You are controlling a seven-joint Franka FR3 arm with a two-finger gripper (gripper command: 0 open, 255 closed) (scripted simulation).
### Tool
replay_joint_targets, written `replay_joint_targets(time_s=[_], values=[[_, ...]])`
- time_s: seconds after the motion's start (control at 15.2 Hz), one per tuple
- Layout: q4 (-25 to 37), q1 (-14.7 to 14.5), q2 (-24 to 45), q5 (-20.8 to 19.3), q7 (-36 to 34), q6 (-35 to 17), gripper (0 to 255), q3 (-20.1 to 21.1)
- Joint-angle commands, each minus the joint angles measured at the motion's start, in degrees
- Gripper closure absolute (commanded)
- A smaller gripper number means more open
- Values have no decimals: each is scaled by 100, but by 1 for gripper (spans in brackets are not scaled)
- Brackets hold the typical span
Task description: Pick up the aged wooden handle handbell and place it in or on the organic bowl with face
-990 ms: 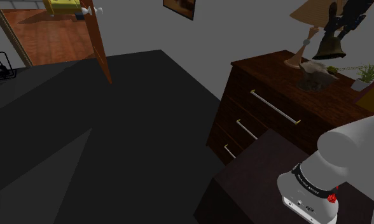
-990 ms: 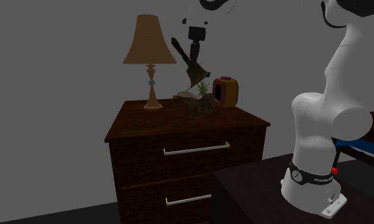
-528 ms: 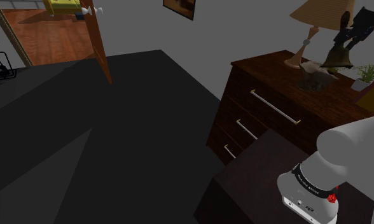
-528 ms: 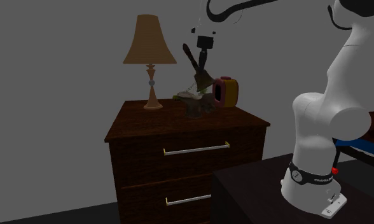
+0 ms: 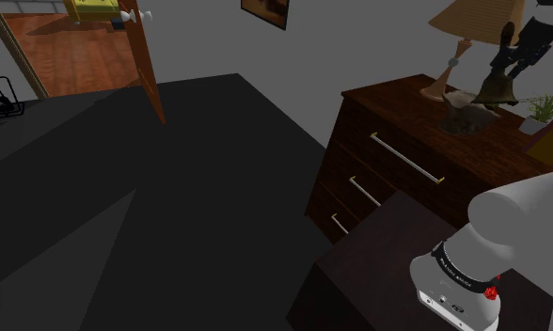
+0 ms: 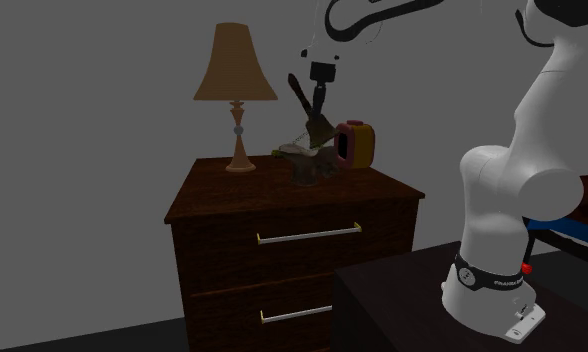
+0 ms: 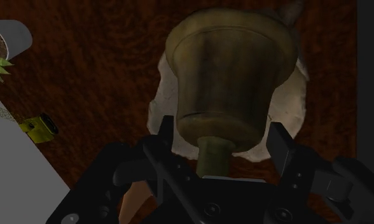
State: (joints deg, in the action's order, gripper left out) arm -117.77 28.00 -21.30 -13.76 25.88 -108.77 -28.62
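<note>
A dull brass handbell (image 7: 230, 76) with a dark wooden handle (image 7: 214, 156) rests mouth-down in the pale, rough-edged bowl (image 7: 157, 108) on the dresser top. In the wrist view my gripper (image 7: 222, 137) stands open, its fingers (image 7: 166, 137) on either side of the handle and apart from it. From the shoulder view the bell (image 5: 496, 86) sits on the bowl (image 5: 465, 113) with the gripper (image 5: 514, 58) just above it. The second exterior view shows the bell (image 6: 317, 130) leaning in the bowl (image 6: 307, 165), its handle slanting up beside the gripper (image 6: 320, 90).
The dark wooden dresser (image 5: 406, 132) also carries a table lamp (image 6: 235, 75) close to the bowl, a small potted plant (image 5: 543, 108) and a red and yellow object (image 6: 354, 143). A brown door (image 5: 143, 56) stands open across the dark floor.
Over the last second the gripper brought the bell down from above the bowl onto it. In the last half second almost nothing has moved.
</note>
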Motion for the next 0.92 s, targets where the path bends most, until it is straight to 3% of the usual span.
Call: replay_joint_targets(time_s=[0.0, 0.07, 0.4, 0.66, 0.86], values=[[0, 0, -2, 0, 0, -2, 255, 0], [1, 0, -2, 0, 0, -2, 0, 0], [0, 0, -2, -1, -1, -2, 0, 1], [656, -30, -66, 32, 8, 724, 0, 134], [656, -29, -66, 32, 8, 724, 0, 134]])
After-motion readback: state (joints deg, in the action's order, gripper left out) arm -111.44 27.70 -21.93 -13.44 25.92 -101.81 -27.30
